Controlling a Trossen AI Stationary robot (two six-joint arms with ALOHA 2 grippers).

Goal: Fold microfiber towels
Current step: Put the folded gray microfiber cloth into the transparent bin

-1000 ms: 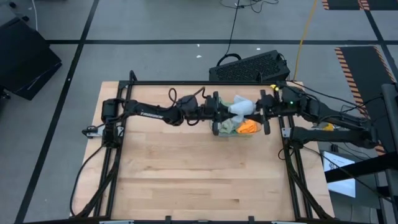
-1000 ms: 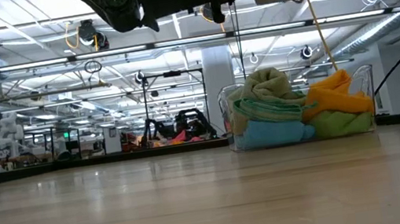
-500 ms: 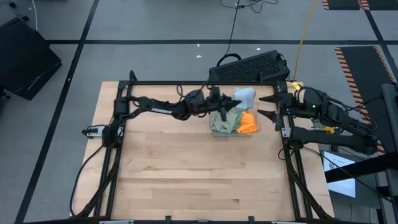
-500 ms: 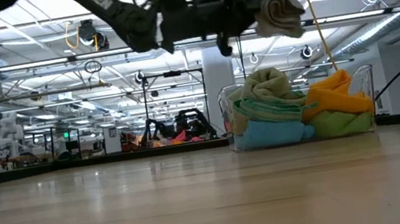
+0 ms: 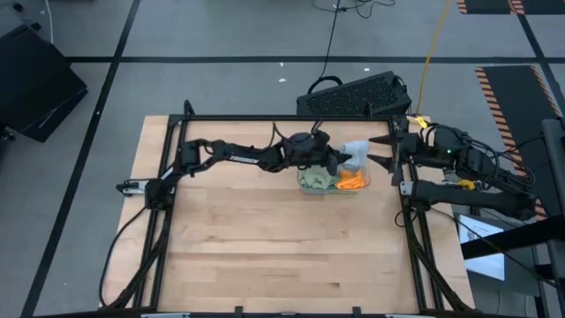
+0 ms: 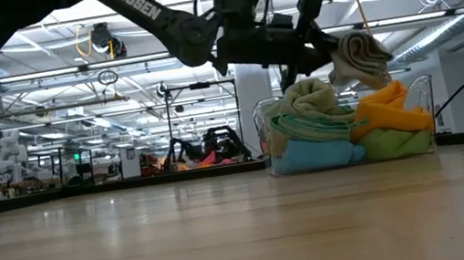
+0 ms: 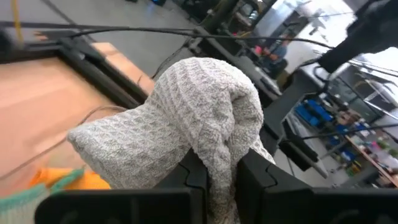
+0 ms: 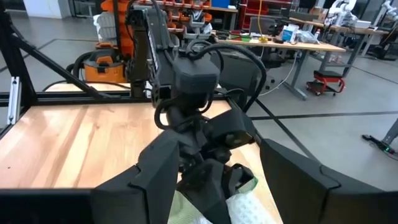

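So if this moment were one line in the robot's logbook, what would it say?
left gripper: shut on grey towel, held above tray | right gripper: open, beside tray | other towels: piled in tray

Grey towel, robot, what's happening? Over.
Left claw shut on grey towel, above the tray. Right claw open, beside it. Nothing blocking.

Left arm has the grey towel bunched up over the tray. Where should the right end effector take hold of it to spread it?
Probably the loose bulging fold of the light grey towel that hangs past the left end effector on the side away from its arm. It droops free above the clear tray, so the open right end effector, already facing it from beside the tray, can come in level from its own side.
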